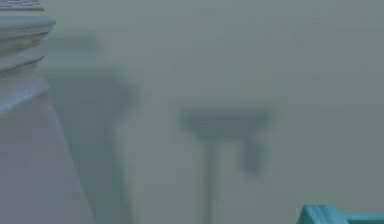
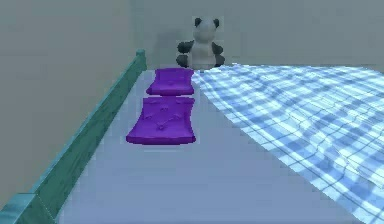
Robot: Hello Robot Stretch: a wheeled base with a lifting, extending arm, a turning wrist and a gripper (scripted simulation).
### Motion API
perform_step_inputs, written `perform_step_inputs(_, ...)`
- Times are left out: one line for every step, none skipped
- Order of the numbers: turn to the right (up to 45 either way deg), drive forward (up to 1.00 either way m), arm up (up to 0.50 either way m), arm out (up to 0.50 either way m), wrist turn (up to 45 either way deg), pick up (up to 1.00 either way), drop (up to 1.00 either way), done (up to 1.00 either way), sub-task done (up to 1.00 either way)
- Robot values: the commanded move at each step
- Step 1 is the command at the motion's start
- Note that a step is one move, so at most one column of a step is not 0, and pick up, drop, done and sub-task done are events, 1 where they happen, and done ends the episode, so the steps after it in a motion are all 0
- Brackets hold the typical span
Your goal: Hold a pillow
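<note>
Two purple pillows lie flat, end to end, on the bed's grey sheet (image 2: 200,185): the near pillow (image 2: 163,122) and the far pillow (image 2: 171,82), both near the teal bed rail (image 2: 95,125). A toy panda (image 2: 203,43) sits beyond them by the wall. A blue checked blanket (image 2: 300,110) lies just beside them.

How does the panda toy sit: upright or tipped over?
Upright. The panda toy sits at the far end of the bed, head above its body, just beyond the farther purple pillow.
</note>
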Motion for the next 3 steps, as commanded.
perform_step_inputs(0.0, 0.0, 0.5, 0.0, 0.0, 0.0, 0.0, 0.0, 0.0)
perform_step_inputs(0.0, 0.0, 0.38, 0.0, 0.0, 0.0, 0.0, 0.0, 0.0)
perform_step_inputs(0.0, 0.0, 0.0, 0.46, 0.0, 0.0, 0.0, 0.0, 0.0)
